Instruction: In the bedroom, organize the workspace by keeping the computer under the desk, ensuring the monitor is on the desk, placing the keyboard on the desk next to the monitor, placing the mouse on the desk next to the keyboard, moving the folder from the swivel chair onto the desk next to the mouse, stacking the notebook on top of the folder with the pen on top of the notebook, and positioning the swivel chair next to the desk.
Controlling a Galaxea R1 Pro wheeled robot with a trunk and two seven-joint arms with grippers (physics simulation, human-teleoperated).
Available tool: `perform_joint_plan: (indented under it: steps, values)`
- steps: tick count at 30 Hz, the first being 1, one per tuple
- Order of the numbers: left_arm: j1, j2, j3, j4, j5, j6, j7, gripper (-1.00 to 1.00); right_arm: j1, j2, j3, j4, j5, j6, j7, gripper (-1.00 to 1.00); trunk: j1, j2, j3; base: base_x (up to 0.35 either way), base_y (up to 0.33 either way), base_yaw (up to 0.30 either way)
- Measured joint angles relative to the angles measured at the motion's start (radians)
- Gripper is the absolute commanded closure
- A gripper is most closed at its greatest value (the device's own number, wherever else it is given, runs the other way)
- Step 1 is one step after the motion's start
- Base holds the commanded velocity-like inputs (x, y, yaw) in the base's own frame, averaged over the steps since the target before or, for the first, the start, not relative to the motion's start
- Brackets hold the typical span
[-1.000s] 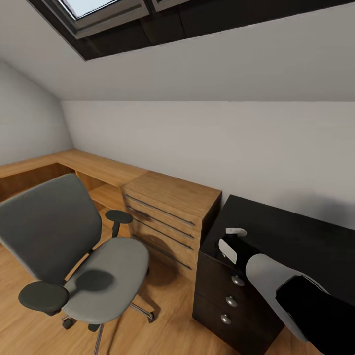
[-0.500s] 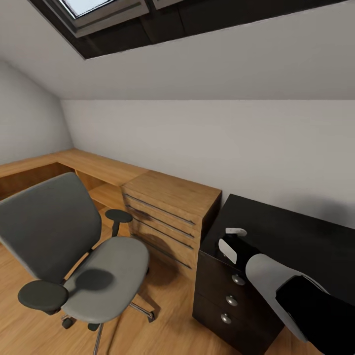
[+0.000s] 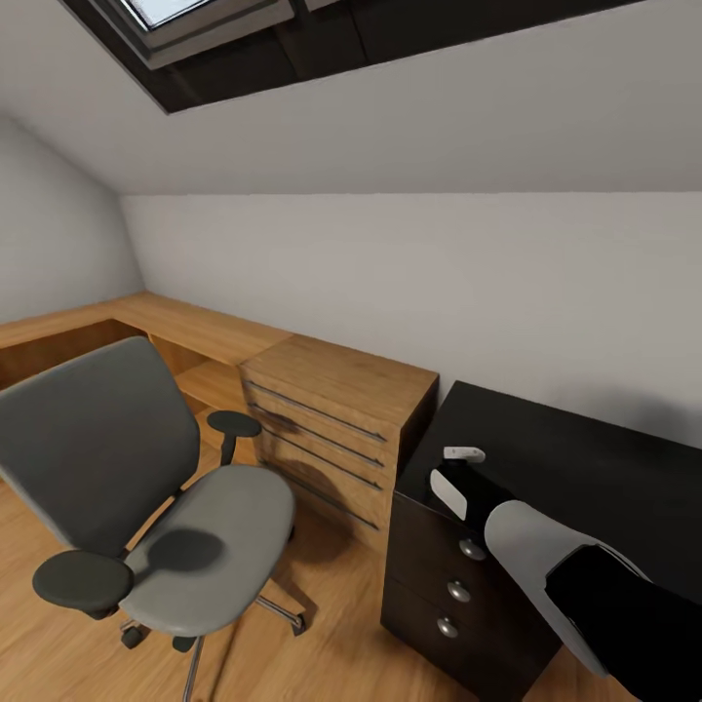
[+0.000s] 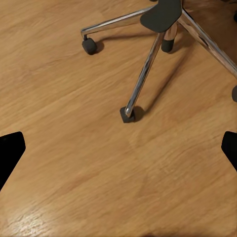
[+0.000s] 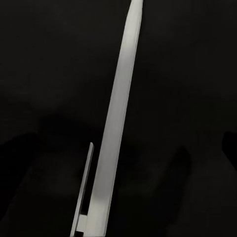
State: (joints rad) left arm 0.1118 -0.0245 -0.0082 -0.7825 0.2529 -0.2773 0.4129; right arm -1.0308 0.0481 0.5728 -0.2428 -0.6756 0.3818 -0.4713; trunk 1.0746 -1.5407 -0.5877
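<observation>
At the left of the head view you see the chair standing on the wood floor. Its grey seat is bare, its back is turned toward the left wall, and one black armrest is on each side.

On the left wrist view you see the left pincer open. Its two black fingertips sit at opposite edges of the frame, wide apart, with nothing between them. It hangs over bare floor, near the chrome legs and casters of the chair.

Behind the chair, an oak counter runs along the wall. To its right stands an oak chest with slim dark handles. A black cabinet with round silver knobs stands just beside the chest, touching or nearly so.

The pen lies flat on the cabinet top, near the front left corner. The right arm reaches in from the lower right, and its white wrist ends just short of the pen.

On the right wrist view, the pen lies lengthwise on the black top. The right pincer reads as open: its dark tips show only faintly at the frame edges, one on each side of the pen, and neither touches it.
</observation>
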Motion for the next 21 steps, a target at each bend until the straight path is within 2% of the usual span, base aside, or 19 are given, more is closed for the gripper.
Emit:
perform_joint_plan:
  steps: [14, 15, 21]
  values:
    - [0.000, 0.000, 0.000, 0.000, 0.000, 0.000, -0.001, -1.00, 0.000, 0.000, 0.002, 0.000, 0.001, -0.001, 0.000, -1.00, 0.000, 0.000, 0.000, 0.000, 0.000, 0.000]
    - [0.000, 0.000, 0.000, 0.000, 0.000, 0.000, -0.001, -1.00, 0.000, 0.000, 0.002, 0.000, 0.001, -0.001, 0.000, 1.00, 0.000, 0.000, 0.000, 0.000, 0.000, 0.000]
    - [0.000, 0.000, 0.000, 0.000, 0.000, 0.000, -0.001, -1.00, 0.000, 0.000, 0.000, 0.000, -0.005, -0.003, 0.001, 1.00, 0.000, 0.000, 0.000, 0.000, 0.000, 0.000]
